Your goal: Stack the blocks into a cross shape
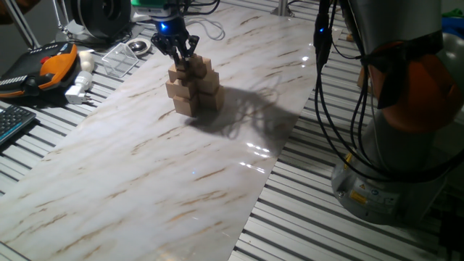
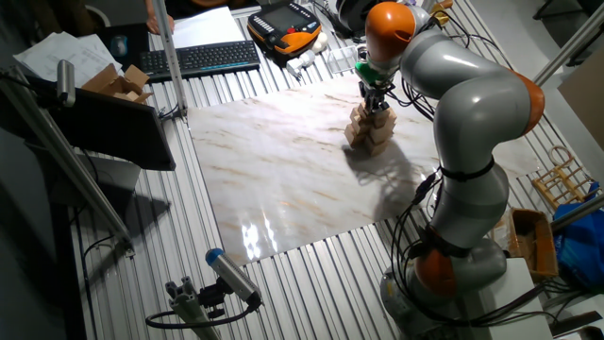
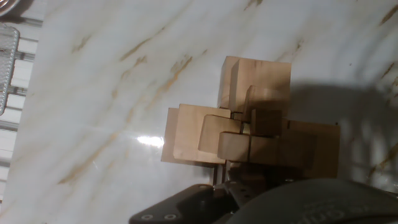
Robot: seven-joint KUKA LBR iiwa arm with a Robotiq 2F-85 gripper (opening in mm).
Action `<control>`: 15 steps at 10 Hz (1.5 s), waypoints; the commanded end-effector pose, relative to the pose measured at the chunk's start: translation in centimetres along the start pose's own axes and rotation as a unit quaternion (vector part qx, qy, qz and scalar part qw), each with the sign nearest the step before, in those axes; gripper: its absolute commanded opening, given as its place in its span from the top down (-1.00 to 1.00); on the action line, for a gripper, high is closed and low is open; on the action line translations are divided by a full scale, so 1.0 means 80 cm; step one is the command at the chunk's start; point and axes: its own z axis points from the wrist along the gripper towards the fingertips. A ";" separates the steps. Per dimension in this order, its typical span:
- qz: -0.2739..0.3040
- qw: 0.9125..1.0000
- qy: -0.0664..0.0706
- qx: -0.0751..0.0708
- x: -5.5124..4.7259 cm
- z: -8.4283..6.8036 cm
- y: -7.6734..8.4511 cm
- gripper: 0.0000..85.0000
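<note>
— Where is the tiered, plus-shaped pile of light-tan wooden cubes (image 1: pixel 191 88) sitting?
— Toward the far end of the white marble-patterned board (image 1: pixel 145 174), which is lying on a ribbed metal table (image 2: pixel 311 283).
— And the black two-finger gripper (image 1: pixel 176 49)?
— It is hovering right at the pile's top; I cannot tell whether its fingers are spread or pinching.
— Around it?
— A black keyboard (image 2: pixel 203 59) and an orange-and-black handheld controller (image 1: pixel 51 67) are lying beyond the board.

The cross shape (image 1: pixel 192 88), a tiered plus-shaped pile of light-tan wooden cubes, stands upright on marble.
</note>
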 end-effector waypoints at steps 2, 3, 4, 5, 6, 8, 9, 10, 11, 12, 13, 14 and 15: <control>0.000 1.000 0.000 0.000 0.000 0.000 0.001 0.20; -0.002 1.000 -0.002 0.000 0.000 0.000 0.001 0.20; -0.002 1.000 -0.002 0.000 0.000 0.000 0.001 0.20; -0.002 1.000 0.002 0.000 0.001 -0.001 0.001 0.20; -0.002 1.000 0.003 0.001 0.002 0.000 0.002 0.20; 0.000 1.000 0.003 0.001 0.004 0.001 0.002 0.20; 0.000 1.000 0.003 0.001 0.005 0.001 0.002 0.20; 0.001 1.000 0.003 0.001 0.005 0.002 0.002 0.20; 0.002 1.000 0.003 0.001 0.005 0.002 0.002 0.20; 0.004 1.000 0.003 0.001 0.006 0.003 0.003 0.20; 0.004 1.000 0.003 0.001 0.007 0.004 0.003 0.20; 0.006 1.000 0.003 0.001 0.008 0.005 0.004 0.20; 0.006 1.000 0.003 0.001 0.009 0.005 0.004 0.20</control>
